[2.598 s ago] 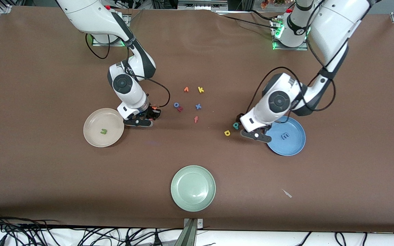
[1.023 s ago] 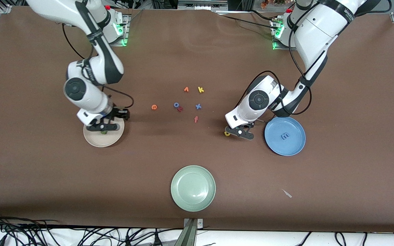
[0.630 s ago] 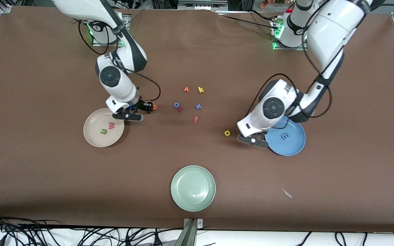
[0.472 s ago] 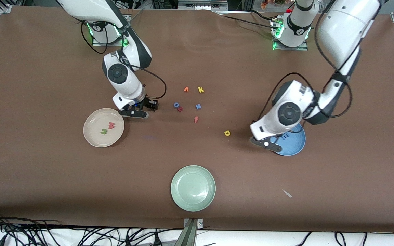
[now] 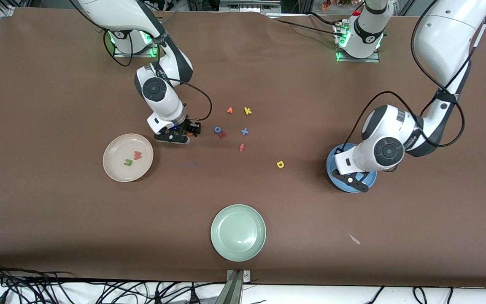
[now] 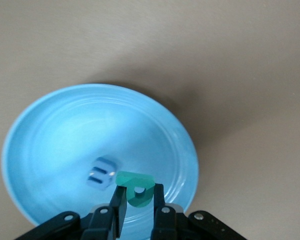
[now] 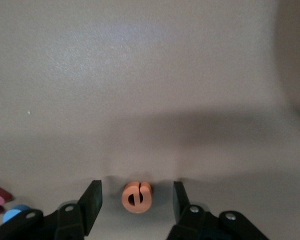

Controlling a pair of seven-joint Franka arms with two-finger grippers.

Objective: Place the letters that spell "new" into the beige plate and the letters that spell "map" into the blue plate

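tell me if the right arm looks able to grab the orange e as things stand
Probably yes. The right end effector is down at the table with its fingers open on either side of the orange e, apart from it. Nothing lies between them, and the nearby letters sit outside the gap.

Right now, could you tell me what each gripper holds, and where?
Left gripper pinches the teal-green p by its sides over the blue plate. Right gripper holds nothing.

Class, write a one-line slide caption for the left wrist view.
Left hand holds the teal-green p over the blue plate, beside the blue m lying in it.
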